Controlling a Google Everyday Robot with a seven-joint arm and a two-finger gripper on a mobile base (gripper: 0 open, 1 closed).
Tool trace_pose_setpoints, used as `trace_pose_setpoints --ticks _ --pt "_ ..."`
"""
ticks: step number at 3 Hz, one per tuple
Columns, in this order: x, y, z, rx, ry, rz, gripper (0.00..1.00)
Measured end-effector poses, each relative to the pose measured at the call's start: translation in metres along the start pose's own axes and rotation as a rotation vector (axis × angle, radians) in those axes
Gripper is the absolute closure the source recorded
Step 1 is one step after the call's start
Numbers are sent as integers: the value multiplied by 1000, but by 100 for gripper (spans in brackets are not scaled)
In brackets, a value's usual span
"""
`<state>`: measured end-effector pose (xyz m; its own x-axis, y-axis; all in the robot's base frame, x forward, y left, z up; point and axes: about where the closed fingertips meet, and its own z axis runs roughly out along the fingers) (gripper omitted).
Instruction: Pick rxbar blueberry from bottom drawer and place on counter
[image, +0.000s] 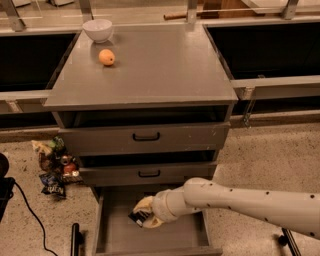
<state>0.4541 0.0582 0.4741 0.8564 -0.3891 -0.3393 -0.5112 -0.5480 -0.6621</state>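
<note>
The bottom drawer (117, 235) is pulled open at the foot of the cabinet, showing its plain grey floor. My gripper (143, 214) reaches into it from the right on a white arm. Its cream fingers are closed around the rxbar blueberry (137, 217), a small black wrapper, over the middle of the drawer floor. I cannot tell whether the bar is touching the floor. The counter (160, 70) is the grey cabinet top above, well above the gripper.
A white bowl (97, 29) and an orange fruit (106, 57) sit at the counter's back left. Two shut drawer fronts with black handles (146, 136) are above the open drawer. Colourful snack packets (54, 165) and a black cable (27, 212) lie on the floor to the left.
</note>
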Motion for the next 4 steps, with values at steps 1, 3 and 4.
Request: trace_pose_setpoints --ticks 1,3,4 --pt "-53 -37 -13 -65 19 -121 100" --pt "-80 -82 -48 -109 93 -240 100" --pt "-80 -83 -48 -109 93 -240 100"
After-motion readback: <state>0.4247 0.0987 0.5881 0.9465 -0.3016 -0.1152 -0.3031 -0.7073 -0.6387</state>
